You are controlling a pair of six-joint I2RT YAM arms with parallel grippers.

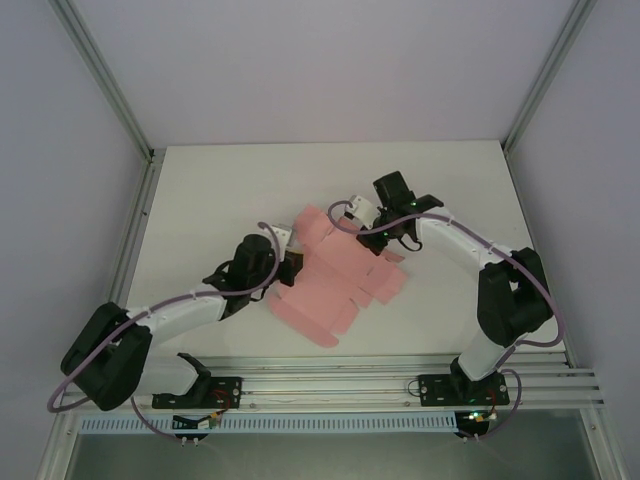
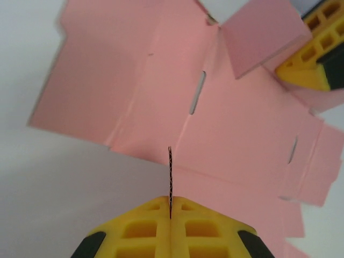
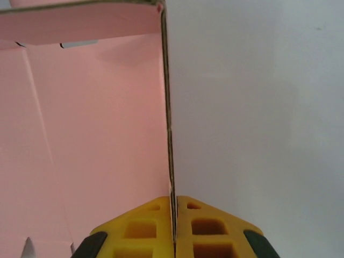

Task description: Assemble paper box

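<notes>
The paper box (image 1: 335, 280) is a pink die-cut sheet with flaps, slots and creases, lying mostly flat in the middle of the white table. My left gripper (image 1: 292, 270) is at its left edge, and in the left wrist view it (image 2: 170, 215) is shut on a thin flap seen edge-on, with the sheet (image 2: 161, 80) spread beyond. My right gripper (image 1: 388, 238) is at the sheet's far right side. In the right wrist view it (image 3: 174, 226) is shut on a raised flap edge, with the pink panel (image 3: 97, 134) to its left. Its yellow fingers (image 2: 314, 59) show in the left wrist view.
The white table (image 1: 200, 200) is bounded by pale walls and aluminium posts (image 1: 105, 85) at the back corners. A metal rail (image 1: 330, 385) carrying both arm bases runs along the near edge. Bare table lies behind and to both sides of the sheet.
</notes>
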